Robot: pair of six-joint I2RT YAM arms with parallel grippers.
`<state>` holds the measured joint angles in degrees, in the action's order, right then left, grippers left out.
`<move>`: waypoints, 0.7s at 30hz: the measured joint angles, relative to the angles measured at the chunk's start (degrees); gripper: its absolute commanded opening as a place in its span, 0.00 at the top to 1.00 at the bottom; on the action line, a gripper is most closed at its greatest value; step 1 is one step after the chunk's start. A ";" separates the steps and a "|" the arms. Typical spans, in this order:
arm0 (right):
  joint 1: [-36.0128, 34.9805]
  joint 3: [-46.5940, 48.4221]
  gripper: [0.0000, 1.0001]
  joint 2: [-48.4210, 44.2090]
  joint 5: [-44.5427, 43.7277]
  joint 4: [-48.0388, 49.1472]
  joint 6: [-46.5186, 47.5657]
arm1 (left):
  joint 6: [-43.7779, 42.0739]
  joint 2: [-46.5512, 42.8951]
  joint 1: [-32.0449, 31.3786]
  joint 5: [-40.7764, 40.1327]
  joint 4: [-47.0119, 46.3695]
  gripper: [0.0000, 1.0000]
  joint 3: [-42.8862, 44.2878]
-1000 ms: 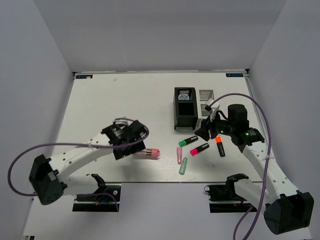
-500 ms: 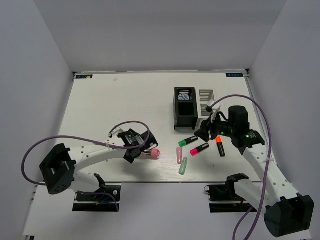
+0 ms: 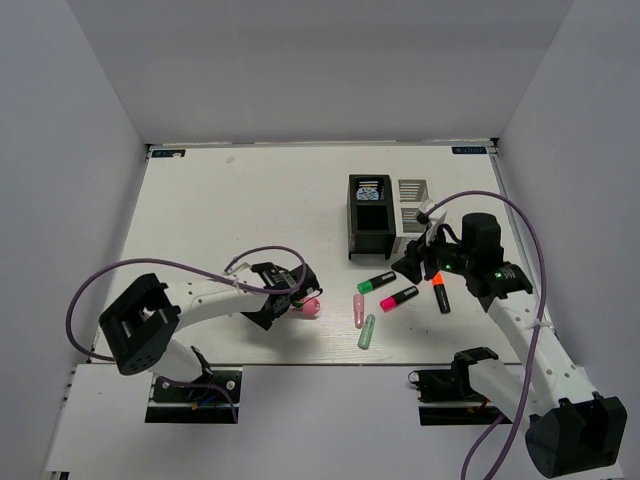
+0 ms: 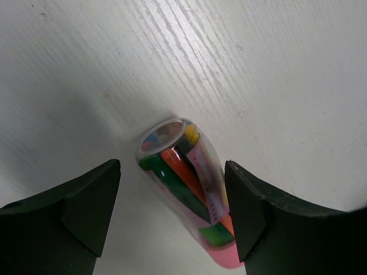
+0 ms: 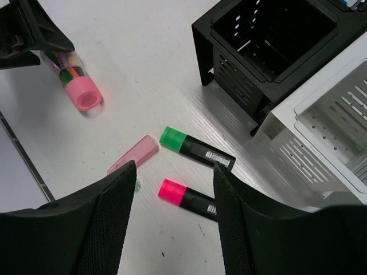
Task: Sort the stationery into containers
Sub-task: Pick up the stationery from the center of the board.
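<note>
A clear cylinder with a pink cap [image 4: 186, 183] [image 3: 306, 306], holding coloured pieces, lies on the table between the jaws of my left gripper [image 4: 172, 215] [image 3: 287, 301]. The jaws are open; the right one stands close to the cylinder and the left one stands apart from it. My right gripper [image 5: 172, 223] [image 3: 413, 265] hangs open above the pink-capped highlighter [image 5: 186, 197] [image 3: 398, 298]. The green-capped highlighter [image 5: 198, 149] [image 3: 376, 282] and a pale pink capsule [image 5: 133, 154] [image 3: 358, 310] lie beside it. An orange-capped highlighter [image 3: 440, 293] and a green capsule [image 3: 367, 331] lie nearby.
The black container [image 3: 370, 228] [image 5: 258, 46] holds a blue-white tape roll [image 3: 370, 188] in its rear compartment. The white mesh container [image 3: 413, 200] [image 5: 327, 126] stands against its right side. The table's front edge [image 3: 300, 362] runs close below the capsules.
My left gripper has come down to the table and now straddles the pink-capped cylinder, its jaws slightly narrower. The right arm has barely moved.
</note>
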<state>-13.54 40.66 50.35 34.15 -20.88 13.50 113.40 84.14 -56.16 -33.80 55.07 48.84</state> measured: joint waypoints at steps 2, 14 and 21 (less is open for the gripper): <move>0.28 0.00 0.40 -0.20 0.13 0.00 0.00 | 0.09 1.51 0.59 0.55 -0.63 0.17 -0.24; 2.40 -0.02 0.40 -0.87 0.94 0.02 -0.07 | 0.46 3.65 2.43 1.81 -4.70 0.99 -1.22; 3.43 -0.02 0.10 -1.18 1.44 -0.02 -1.07 | -0.61 2.80 4.04 2.29 -5.42 0.99 -0.39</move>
<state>-10.11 40.64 49.17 35.59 -20.91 12.43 112.79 86.94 -52.12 -31.51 49.65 48.45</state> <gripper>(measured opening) 0.891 0.660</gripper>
